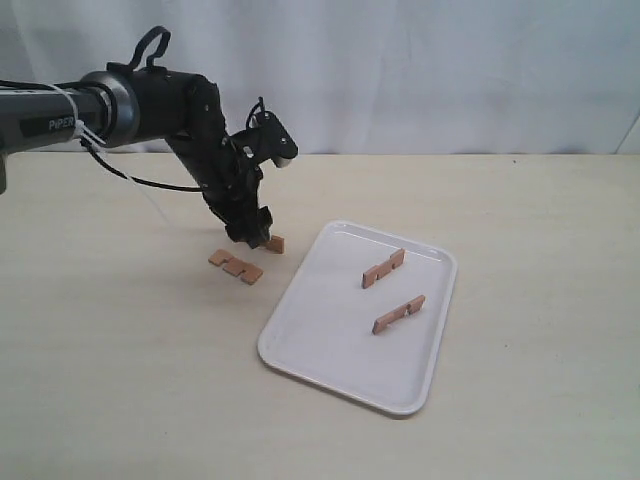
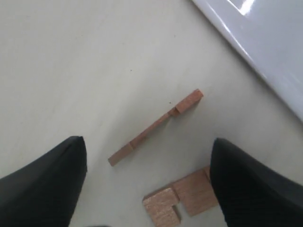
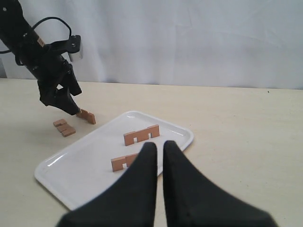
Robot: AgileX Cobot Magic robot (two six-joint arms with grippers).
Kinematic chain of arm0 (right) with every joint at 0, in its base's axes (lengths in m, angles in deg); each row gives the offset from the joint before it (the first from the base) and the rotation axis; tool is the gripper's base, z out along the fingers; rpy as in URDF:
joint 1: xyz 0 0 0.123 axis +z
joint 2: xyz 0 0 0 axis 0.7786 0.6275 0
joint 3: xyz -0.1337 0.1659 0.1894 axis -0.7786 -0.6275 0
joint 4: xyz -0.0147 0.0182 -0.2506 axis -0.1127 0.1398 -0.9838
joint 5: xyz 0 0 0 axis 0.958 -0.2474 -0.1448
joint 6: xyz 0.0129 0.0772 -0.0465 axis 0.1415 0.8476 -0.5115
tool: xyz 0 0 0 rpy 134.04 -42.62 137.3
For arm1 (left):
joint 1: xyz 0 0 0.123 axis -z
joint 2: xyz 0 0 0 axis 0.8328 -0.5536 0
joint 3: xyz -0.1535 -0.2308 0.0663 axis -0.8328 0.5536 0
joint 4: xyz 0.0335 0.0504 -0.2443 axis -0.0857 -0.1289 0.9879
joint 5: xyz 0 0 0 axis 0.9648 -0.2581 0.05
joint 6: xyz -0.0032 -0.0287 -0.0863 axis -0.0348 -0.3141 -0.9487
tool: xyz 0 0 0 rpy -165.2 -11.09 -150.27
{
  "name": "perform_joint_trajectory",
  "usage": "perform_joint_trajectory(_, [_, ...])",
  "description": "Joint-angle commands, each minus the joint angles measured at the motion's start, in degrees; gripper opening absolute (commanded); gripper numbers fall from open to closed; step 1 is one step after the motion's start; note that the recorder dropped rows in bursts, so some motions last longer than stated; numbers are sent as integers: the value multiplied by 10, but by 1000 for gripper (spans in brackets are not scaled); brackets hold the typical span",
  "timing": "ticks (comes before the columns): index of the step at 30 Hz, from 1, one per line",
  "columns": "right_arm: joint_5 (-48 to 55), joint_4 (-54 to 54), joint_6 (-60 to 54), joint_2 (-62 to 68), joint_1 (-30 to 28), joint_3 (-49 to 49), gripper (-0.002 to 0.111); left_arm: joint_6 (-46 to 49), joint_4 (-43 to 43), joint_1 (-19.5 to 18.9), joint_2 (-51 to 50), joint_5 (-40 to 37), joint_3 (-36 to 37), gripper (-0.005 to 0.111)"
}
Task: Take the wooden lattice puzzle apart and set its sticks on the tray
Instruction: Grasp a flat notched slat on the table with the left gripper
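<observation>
Left claw (image 1: 250,238) hangs low, left of centre in the exterior view, fingers (image 2: 47,179) spread wide above two short light-brown notched wooden sticks (image 1: 236,265) lying apart on the beige tabletop (image 1: 120,380). Two more sticks (image 1: 383,268) lie inside the large white rectangular plastic tray (image 1: 320,330), lower centre-right. Right claw (image 3: 160,144): fingers together, gripping nothing.

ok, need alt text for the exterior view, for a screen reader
The left arm's pincer hangs low over the pale table, its tips beside one wooden stick, with a second stick lying flat nearby. To their right, a white tray holds two more sticks, apart from each other.
</observation>
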Motion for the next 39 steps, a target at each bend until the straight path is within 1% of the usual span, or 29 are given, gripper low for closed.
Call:
perform_joint_trajectory(1, [2, 0, -2, -3, 0, -1, 5, 42, 18, -2, -14, 15, -4, 69])
perform_joint_trajectory(11, [2, 0, -2, -3, 0, -1, 5, 48, 34, -2, -43, 77, -4, 68])
perform_joint_trajectory(15, [2, 0, -2, -3, 0, -1, 5, 48, 41, -2, -43, 84, -4, 51])
perform_joint_trajectory(17, [2, 0, -2, -3, 0, -1, 5, 48, 42, -2, -43, 82, -4, 47])
perform_joint_trajectory(20, [2, 0, -2, -3, 0, -1, 5, 48, 42, -2, -40, 75, -4, 50])
perform_joint_trajectory(24, [2, 0, -2, -3, 0, -1, 5, 53, 40, -2, -31, 78, -4, 65])
perform_joint_trajectory(26, [2, 0, -2, -3, 0, -1, 5, 57, 32, -2, -25, 82, -4, 69])
perform_joint_trajectory(32, [2, 0, -2, -3, 0, -1, 5, 65, 25, -2, -17, 123, -4, 69])
perform_joint_trajectory(39, [3, 0, -1, -3, 0, -1, 5, 68, 25, -6, -43, 127, -4, 69])
